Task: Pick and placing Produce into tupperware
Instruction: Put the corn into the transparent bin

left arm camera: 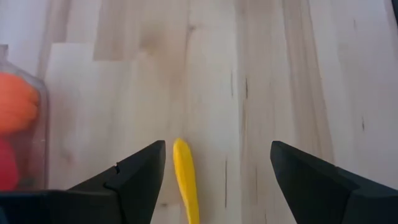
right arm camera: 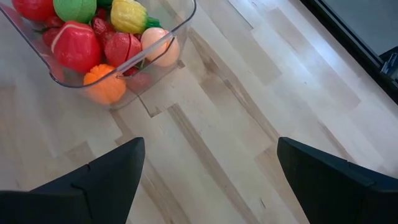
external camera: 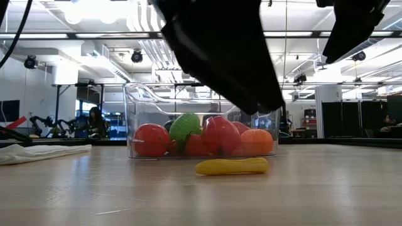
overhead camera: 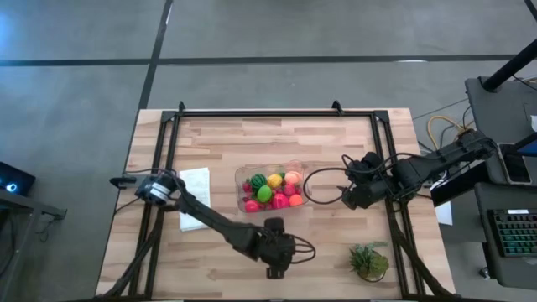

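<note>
The clear tupperware stands mid-table, holding several toy fruits: red, orange, green and yellow ones. A yellow, banana-like piece lies flat on the wood on the near side of the tupperware, seen in the low view as a yellow piece. My left gripper hovers open above it, with the piece between the fingers and closer to one of them, touching neither. My right gripper hangs open to the right of the tupperware, with nothing between its fingers.
A white folded cloth lies left of the tupperware. A spiky green plant tuft sits near the front right corner. Black frame rails run along the table's far and side edges. Bare wood lies between the tuft and the left gripper.
</note>
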`<state>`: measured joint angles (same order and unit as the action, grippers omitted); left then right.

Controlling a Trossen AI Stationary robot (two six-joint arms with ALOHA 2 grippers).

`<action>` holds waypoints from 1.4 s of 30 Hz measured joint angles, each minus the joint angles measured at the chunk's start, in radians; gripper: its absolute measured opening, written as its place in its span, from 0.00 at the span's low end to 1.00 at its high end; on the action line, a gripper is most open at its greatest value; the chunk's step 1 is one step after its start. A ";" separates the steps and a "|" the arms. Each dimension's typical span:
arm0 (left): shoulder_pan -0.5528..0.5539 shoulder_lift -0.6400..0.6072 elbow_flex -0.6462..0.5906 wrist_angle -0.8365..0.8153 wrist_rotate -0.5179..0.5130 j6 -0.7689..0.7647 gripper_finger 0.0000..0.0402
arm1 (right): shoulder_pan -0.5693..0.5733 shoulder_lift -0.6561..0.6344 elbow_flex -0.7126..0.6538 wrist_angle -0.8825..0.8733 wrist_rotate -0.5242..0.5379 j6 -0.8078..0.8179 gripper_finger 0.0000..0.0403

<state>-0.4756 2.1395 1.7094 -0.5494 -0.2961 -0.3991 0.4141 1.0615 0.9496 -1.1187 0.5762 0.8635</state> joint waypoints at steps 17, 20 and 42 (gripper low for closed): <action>0.024 0.003 -0.075 0.010 0.044 -0.133 0.69 | 0.000 0.000 -0.017 -0.002 0.006 0.002 0.89; 0.027 0.003 -0.092 0.013 0.041 -0.196 0.69 | 0.000 -0.008 -0.017 -0.004 0.043 0.046 0.89; 0.043 0.005 -0.177 0.103 0.082 -0.195 0.69 | 0.000 -0.137 -0.015 -0.003 0.089 0.045 0.89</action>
<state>-0.4324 2.1441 1.5326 -0.4461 -0.2145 -0.5938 0.4141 0.9249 0.9346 -1.1221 0.6651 0.9089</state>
